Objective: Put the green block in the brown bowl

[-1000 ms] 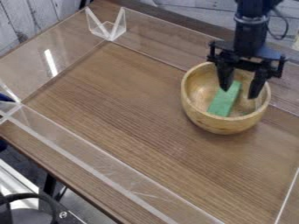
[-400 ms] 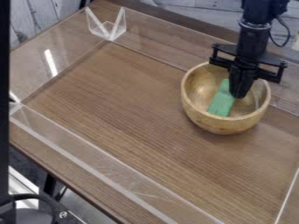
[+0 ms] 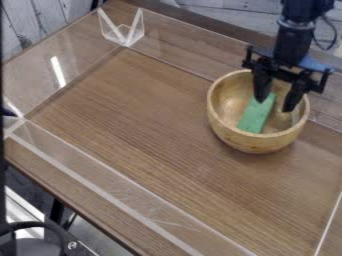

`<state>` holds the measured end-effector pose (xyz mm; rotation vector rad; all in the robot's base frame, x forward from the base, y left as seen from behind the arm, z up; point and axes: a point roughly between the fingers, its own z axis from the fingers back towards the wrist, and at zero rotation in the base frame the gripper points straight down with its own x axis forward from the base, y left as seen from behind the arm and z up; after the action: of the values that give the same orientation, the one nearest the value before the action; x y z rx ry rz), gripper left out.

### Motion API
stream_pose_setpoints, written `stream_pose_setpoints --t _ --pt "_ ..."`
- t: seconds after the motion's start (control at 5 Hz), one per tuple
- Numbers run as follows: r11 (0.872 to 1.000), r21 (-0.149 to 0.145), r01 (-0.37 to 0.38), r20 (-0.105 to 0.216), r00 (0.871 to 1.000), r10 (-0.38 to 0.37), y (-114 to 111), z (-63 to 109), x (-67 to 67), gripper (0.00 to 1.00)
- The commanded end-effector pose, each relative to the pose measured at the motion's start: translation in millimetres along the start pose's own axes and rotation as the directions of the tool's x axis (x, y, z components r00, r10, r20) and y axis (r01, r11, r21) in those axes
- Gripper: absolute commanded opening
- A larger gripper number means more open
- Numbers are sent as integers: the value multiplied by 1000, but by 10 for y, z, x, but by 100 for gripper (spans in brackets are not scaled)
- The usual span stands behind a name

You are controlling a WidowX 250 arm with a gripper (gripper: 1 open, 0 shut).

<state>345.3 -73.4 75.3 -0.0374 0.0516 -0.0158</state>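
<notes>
The brown bowl (image 3: 229, 130) sits at the right side of the wooden table. Inside it the green block (image 3: 257, 116) leans tilted against the bowl's inner wall. My black gripper (image 3: 275, 97) hangs pointing down over the bowl, just above the block's upper end. Its two fingers (image 3: 259, 88) stand spread apart, open, with nothing between them. The block's top end is partly hidden behind the fingers.
The wooden table (image 3: 134, 130) is fenced by a low clear acrylic wall (image 3: 80, 170). A clear acrylic bracket (image 3: 120, 28) stands at the back left corner. The table's front edge runs along the lower left.
The gripper's fingers closed together over the block and then spread wide again. The green block stays leaning in the bowl; the hand has hardly shifted.
</notes>
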Motion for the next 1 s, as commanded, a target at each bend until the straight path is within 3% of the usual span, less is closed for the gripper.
stream_pose_setpoints --t 0.0,0.2,0.6,0.8 --pt "1000 -28 -4 118 993 7 34 336 73 0" --pt "999 -37 -7 138 990 12 73 370 77 0" --pt "1000 -22 -22 116 993 24 68 333 -49 0" --pt "1000 -20 -21 114 993 23 99 213 -56 0"
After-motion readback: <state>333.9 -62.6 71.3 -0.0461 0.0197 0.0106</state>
